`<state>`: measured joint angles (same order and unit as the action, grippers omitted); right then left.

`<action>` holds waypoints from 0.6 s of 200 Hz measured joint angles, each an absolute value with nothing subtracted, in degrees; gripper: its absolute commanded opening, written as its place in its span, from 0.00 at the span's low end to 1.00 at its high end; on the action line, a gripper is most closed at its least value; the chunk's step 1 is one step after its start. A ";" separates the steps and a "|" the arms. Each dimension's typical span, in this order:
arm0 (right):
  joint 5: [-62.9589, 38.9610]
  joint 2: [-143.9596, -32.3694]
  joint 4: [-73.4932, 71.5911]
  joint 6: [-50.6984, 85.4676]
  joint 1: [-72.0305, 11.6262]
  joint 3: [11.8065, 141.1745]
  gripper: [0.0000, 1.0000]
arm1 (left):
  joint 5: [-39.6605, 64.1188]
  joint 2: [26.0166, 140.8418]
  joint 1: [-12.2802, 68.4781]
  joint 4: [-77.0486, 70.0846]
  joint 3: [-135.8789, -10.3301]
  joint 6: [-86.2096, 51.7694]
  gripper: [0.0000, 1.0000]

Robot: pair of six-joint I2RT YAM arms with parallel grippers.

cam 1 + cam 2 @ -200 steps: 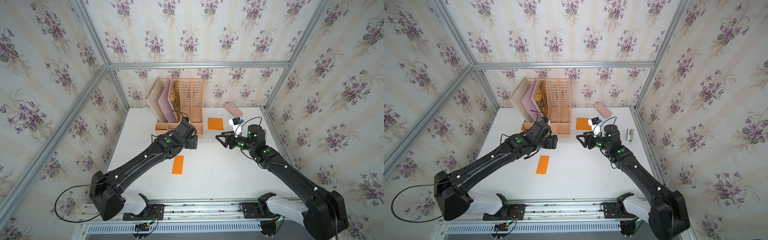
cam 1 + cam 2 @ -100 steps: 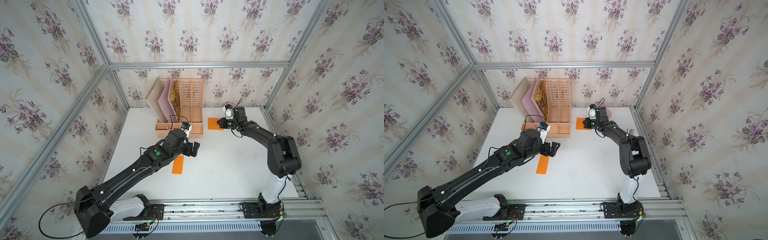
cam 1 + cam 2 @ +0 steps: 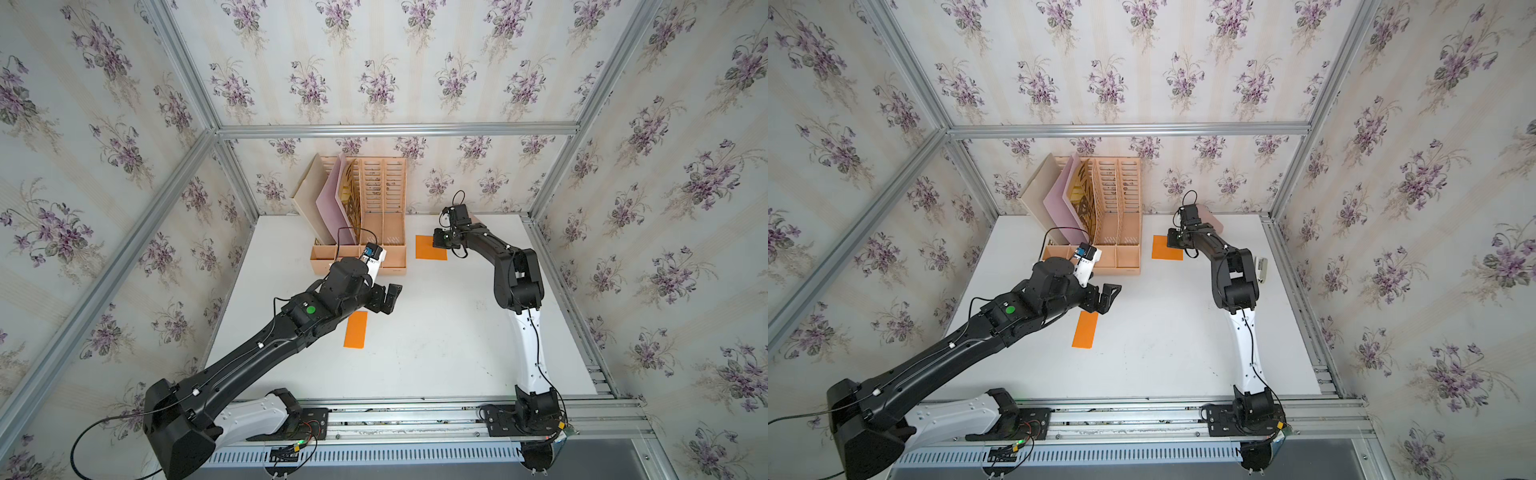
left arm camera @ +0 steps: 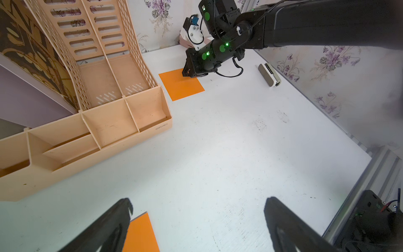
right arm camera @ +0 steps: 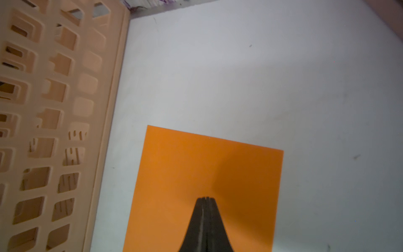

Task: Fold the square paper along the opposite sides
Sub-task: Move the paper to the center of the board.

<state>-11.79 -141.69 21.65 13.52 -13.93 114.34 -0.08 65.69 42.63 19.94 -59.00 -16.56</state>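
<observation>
The orange square paper (image 3: pixel 428 249) (image 3: pixel 1163 251) lies flat at the back of the table, beside the organizer. My right gripper (image 3: pixel 438 243) (image 5: pixel 205 198) is shut, its joined tips over the paper's (image 5: pixel 185 165) middle and near edge; nothing shows between the jaws. The left wrist view shows the same right gripper (image 4: pixel 192 74) low at that paper's (image 4: pixel 182 86) far corner. A narrow orange folded strip (image 3: pixel 355 329) (image 4: pixel 140 234) lies mid-table. My left gripper (image 3: pixel 388 297) (image 4: pixel 198 201) hangs wide open just beyond the strip's end, holding nothing.
A peach desk organizer (image 3: pixel 374 232) with pink and beige folders stands at the back, left of the square paper. A small grey stapler-like item (image 3: pixel 1261 266) (image 4: pixel 269 75) lies by the right wall. A pink object (image 3: pixel 1210 218) sits in the back corner.
My right arm swung from mid-table to the back, and its gripper closed over the square paper. My left gripper moved only a little and opened slightly wider.
</observation>
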 measured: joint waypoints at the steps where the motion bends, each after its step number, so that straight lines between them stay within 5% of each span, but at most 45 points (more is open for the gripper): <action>1: -11.79 -141.82 21.82 13.52 -13.93 114.48 0.00 | -0.08 65.71 42.63 19.94 -59.02 -16.56 0.99; 48: -13.47 -141.99 21.61 14.81 -14.00 112.71 0.00 | -0.32 66.26 42.63 20.18 -59.83 -16.56 0.99; 120: -14.96 -117.84 6.76 16.86 -17.58 71.18 0.00 | -0.25 66.48 42.63 25.19 -60.86 -18.59 0.99</action>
